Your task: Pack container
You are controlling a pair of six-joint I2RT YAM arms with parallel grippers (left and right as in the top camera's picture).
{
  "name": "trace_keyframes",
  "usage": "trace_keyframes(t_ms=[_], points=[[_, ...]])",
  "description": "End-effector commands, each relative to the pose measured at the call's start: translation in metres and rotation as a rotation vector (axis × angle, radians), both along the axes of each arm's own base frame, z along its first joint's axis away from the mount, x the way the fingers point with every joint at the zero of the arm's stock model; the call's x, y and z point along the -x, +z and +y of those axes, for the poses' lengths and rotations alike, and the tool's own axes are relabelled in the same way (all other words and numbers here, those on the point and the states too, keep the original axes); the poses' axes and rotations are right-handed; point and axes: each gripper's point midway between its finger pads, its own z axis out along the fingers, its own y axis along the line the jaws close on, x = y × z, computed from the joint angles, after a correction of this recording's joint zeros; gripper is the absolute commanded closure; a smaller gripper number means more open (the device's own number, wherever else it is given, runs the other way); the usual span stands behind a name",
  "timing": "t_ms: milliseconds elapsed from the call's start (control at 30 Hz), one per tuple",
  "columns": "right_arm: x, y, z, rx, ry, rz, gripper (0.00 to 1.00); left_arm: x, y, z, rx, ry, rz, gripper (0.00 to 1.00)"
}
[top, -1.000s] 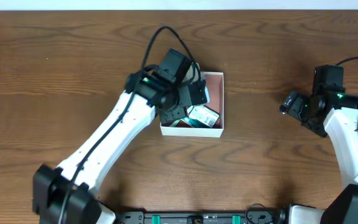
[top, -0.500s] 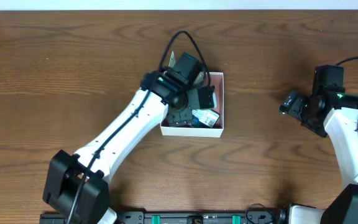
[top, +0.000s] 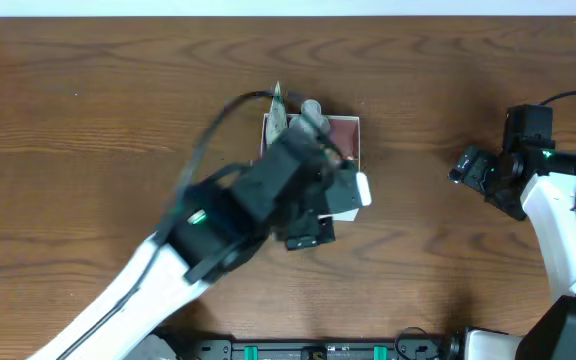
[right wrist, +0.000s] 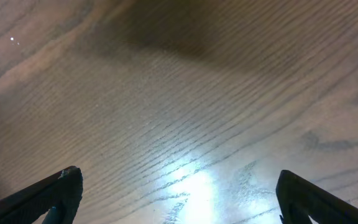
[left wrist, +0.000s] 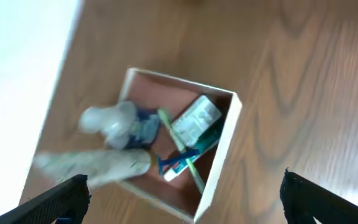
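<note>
The container (left wrist: 224,151), a white-walled square box with a reddish-pink inside, lies below my left gripper (left wrist: 184,186) in the left wrist view. It holds a white and green carton (left wrist: 195,118), a green toothbrush (left wrist: 180,149), a blue razor, a blue-labelled bottle (left wrist: 124,123) and a pale tube (left wrist: 95,165) leaning over the rim. The left gripper is open and empty, well above the box. Overhead, the blurred left arm (top: 258,200) covers the front of the container (top: 345,130). My right gripper (top: 465,165) hangs open over bare wood.
The brown wooden table (top: 88,120) surrounds the box on all sides. In the right wrist view the right gripper (right wrist: 179,180) frames only wood grain with a bright glare patch (right wrist: 197,180). A pale strip (left wrist: 17,74) runs along the table's far edge.
My left gripper has opened and lifted up and back from inside the container, leaving the items in the box. The right arm has not moved.
</note>
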Motion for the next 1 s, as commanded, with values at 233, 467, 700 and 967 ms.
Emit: trace_keyframes(t_ms=[233,467,700,967], points=[[-0.002,0.003,-0.004,0.009,0.004,-0.007,0.01,-0.001,0.075,0.129,0.369,0.727,-0.060,0.02],[-0.002,0.004,-0.004,0.009,0.004,-0.008,0.01,0.037,0.089,0.171,0.440,0.786,-0.095,0.02],[-0.002,0.003,-0.004,0.009,0.004,-0.008,0.01,0.086,0.047,0.213,0.230,0.835,-0.005,0.02],[-0.002,0.003,-0.004,0.009,0.004,-0.008,0.01,0.102,0.028,0.219,0.178,0.855,0.076,0.02]])
